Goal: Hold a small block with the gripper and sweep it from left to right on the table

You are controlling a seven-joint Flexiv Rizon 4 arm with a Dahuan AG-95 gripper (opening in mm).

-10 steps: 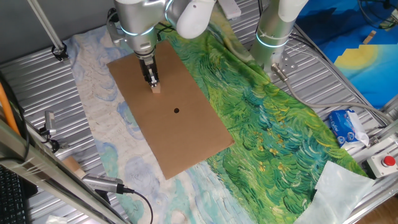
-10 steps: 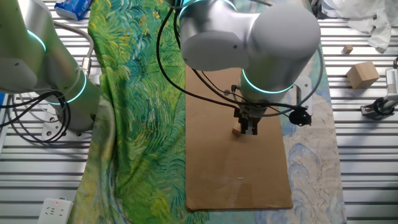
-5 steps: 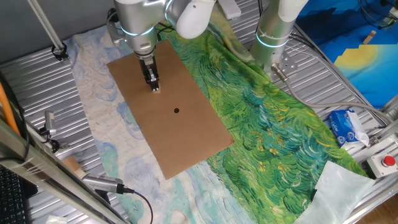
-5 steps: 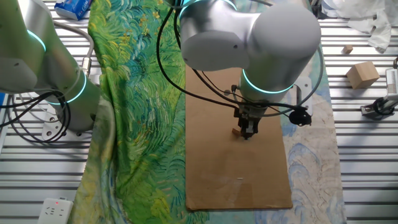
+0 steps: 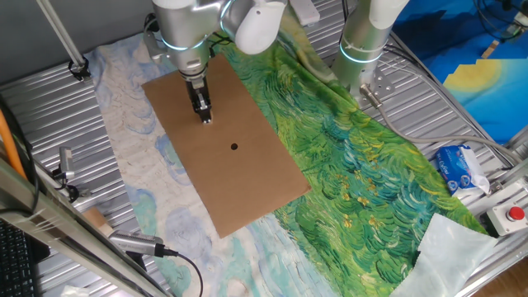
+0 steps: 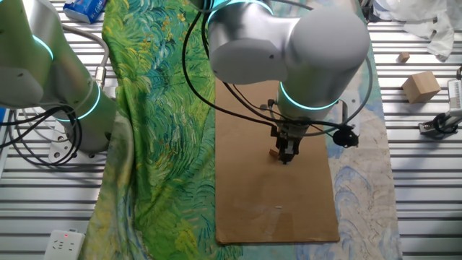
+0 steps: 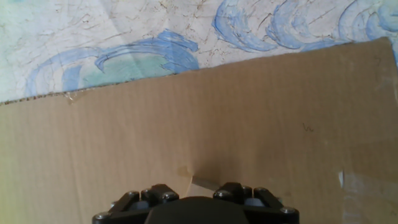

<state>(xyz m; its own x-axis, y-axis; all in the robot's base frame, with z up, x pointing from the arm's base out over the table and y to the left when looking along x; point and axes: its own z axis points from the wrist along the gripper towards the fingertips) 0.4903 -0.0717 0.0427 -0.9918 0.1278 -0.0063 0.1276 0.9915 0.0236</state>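
Narrow black two-finger gripper [image 5: 204,115] points straight down at the flat brown cardboard rectangle [image 5: 247,181], tips at or just above it, jaws drawn in tight around the tiny pale tan wooden cube [image 6: 273,152]; in the other fixed view only a sliver of the cube shows at the left edge of the gripper [image 6: 286,155], and in the hand view a pale corner [image 7: 198,178] peeks out just ahead of the black gripper body, so it reads as gripping the cube, though actual pad contact is hidden. Key relation: cube sits between the fingertips, directly under the hand, not off to a side, so no reach is left; judged from this, the coming move is a lateral drag across the cardboard. The cube looks equal-sided, no long axis to align. Only one working arm is in play; the upright silver arm column with cyan ring [image 5: 363,41] stands well apart on the swirly green cloth [image 5: 371,165]. Small black dot [image 5: 234,147] lies on the cardboard near the gripper, apart from it. The silver ribbed-metal surface [image 5: 33,107] shows beside the pale blue swirly cloth [image 5: 124,148]. Versus a second ago: the cube was plainly visible below open-looking fingertips, now it is mostly swallowed by them; the gripper has dropped and closed, position on the cardboard unchanged.
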